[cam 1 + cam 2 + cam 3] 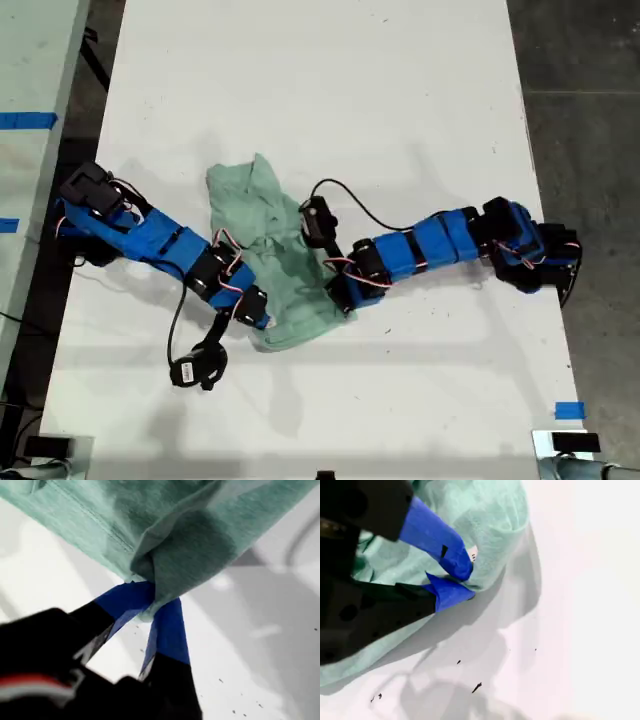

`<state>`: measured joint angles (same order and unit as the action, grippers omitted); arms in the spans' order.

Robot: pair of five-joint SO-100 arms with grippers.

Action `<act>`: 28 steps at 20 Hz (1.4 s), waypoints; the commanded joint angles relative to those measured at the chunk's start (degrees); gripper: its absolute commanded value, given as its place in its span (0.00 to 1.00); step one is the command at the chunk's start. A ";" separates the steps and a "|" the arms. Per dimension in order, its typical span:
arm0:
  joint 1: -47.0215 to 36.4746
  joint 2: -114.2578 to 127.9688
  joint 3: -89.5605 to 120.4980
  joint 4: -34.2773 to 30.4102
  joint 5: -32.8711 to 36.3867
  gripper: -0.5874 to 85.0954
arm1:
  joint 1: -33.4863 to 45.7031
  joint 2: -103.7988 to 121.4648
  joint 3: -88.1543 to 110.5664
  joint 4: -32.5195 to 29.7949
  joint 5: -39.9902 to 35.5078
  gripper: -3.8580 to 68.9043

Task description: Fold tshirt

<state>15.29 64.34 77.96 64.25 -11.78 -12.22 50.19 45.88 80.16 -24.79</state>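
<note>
Two arms meet over the white table (400,100) in the exterior view. One arm (160,245) reaches in from that view's left and the other arm (430,245) from its right. I cannot tell from the wrist views which is which.

Between them, a little left of the frame's centre, lies the tshirt (270,230). It is rumpled and bunched, not spread flat, and each arm's tip sits at one of its lower edges.

My first gripper (150,597) is clamped on a gathered fold of cloth, which hangs lifted off the table. My second gripper (462,580) is pinched together on a rounded edge of the tshirt.

I judge the task to be early. Both holds are taken, but no clean fold shows, so the cloth has yet to be carried over, laid down and squared.
</note>
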 commanded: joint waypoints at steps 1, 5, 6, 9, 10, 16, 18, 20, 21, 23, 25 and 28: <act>0.79 2.20 -4.83 -1.05 -0.26 0.01 | 0.53 10.46 -2.64 0.09 -3.52 0.04; -1.58 8.70 -4.39 3.25 -1.05 0.01 | 6.94 13.18 -2.64 -4.75 -10.63 0.04; -2.72 11.25 -3.87 4.66 -0.70 0.01 | 8.61 13.36 -2.64 -6.15 -11.95 0.04; -6.68 22.24 1.41 5.89 0.88 0.01 | 13.10 13.54 -2.64 -10.46 -15.56 0.04; -8.44 27.25 5.71 5.54 1.32 0.01 | 14.41 13.54 -2.64 -11.78 -16.35 0.04; -22.41 58.10 40.52 -1.67 5.10 0.01 | 22.32 13.62 -2.72 -20.48 -21.80 0.04; -27.77 64.95 46.14 -0.62 7.91 0.01 | 25.31 14.33 -2.72 -21.71 -23.20 0.04; -33.57 69.43 49.13 1.14 12.04 0.01 | 28.21 15.21 -2.72 -22.32 -24.61 0.04; -36.39 70.84 50.10 1.49 14.15 0.01 | 29.44 15.38 -2.72 -22.94 -25.31 0.04; -41.13 71.46 50.80 1.58 18.28 0.01 | 31.38 15.47 -2.64 -24.87 -26.63 0.04; -43.86 70.84 50.89 1.14 20.57 0.01 | 32.34 14.85 -2.20 -27.33 -26.98 0.04; -46.32 70.75 51.42 0.44 21.80 0.01 | 33.05 13.62 -2.20 -30.23 -28.39 0.04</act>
<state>-28.92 133.59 129.90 65.57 9.32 19.95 57.39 45.97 53.17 -51.68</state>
